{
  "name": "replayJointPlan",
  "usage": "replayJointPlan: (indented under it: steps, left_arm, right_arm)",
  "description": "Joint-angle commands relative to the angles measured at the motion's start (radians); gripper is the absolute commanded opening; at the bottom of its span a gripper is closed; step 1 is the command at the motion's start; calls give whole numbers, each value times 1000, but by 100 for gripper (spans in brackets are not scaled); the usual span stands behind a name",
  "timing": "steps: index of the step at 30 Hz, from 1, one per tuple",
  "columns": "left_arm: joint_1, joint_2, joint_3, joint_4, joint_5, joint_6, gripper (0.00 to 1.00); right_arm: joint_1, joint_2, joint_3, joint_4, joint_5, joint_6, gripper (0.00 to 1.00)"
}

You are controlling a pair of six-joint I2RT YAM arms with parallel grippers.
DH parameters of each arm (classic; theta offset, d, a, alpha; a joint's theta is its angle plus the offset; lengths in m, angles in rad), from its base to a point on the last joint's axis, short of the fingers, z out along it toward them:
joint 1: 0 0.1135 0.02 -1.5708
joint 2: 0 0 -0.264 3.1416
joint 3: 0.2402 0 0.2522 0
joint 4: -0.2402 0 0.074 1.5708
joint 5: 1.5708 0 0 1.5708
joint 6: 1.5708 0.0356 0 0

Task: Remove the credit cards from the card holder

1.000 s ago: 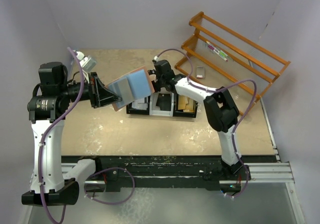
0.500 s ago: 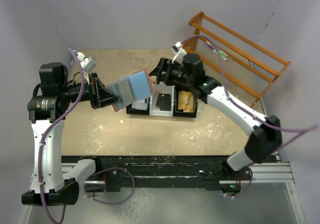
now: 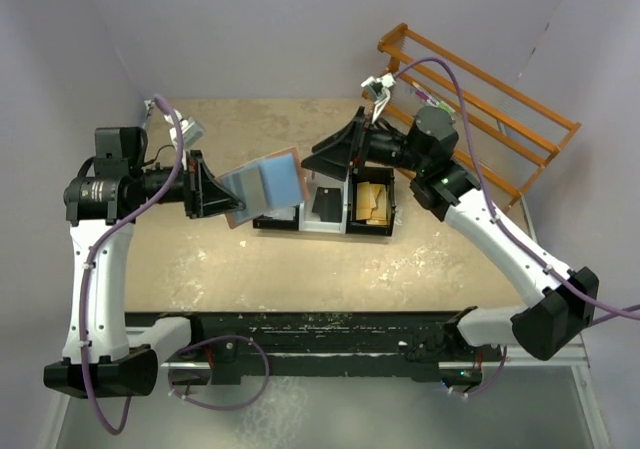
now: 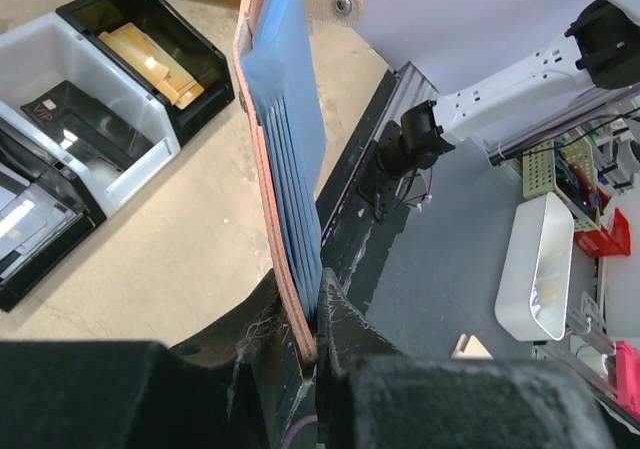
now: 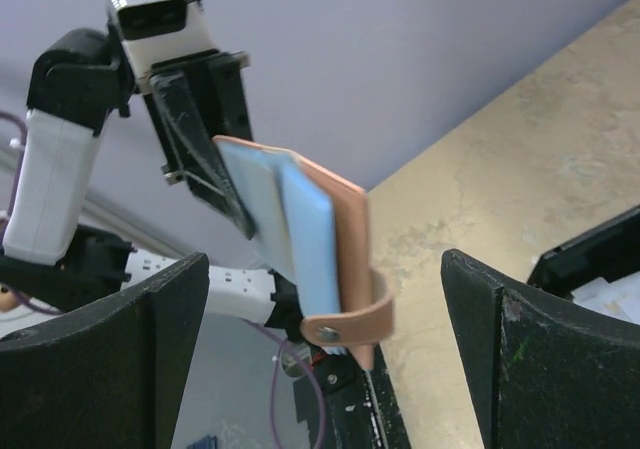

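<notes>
Left gripper (image 3: 215, 191) clenched on card holder (image 3: 265, 184), held aloft. Right gripper (image 3: 325, 159) spread wide, empty, nearby. Pale credit cards (image 4: 22, 217) lay in end bin (image 3: 260, 223); whether pockets held more, cannot tell.

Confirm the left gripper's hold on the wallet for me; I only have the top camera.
Observer: The left wrist camera shows the wallet edge-on, its lower edge pinched between the left gripper's jaws.
Operator: And the other arm?
Observer: Its own camera shows the right gripper wide open, with the wallet framed between the jaws and touching neither.
Operator: Any card poking out?
Observer: None that either wrist camera shows. There are only stacked blue pockets, plus a strap with a metal snap sticking out past one end.
</notes>
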Motion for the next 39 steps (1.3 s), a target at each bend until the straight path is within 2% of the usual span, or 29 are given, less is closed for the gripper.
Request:
replayJointPlan:
  steps: [1, 8, 14, 21, 31, 39]
  left_arm:
    - [-1, 19, 40, -50, 39, 100, 0]
    - [-1, 47, 58, -122, 61, 179, 0]
    - [-2, 65, 63, -157, 84, 215, 0]
    - [-2, 75, 68, -177, 107, 233, 0]
    - [-1, 78, 73, -175, 95, 237, 0]
    - [-2, 75, 73, -149, 95, 215, 0]
  right_arm:
    - [84, 28, 70, -2, -15, -65, 100]
    - [191, 93, 102, -64, 43, -150, 100]
    - [235, 101, 92, -94, 48, -202, 90]
    - [251, 91, 67, -90, 37, -201, 71]
    - [259, 92, 47, -72, 43, -166, 28]
    - [261, 65, 24, -82, 101, -159, 7]
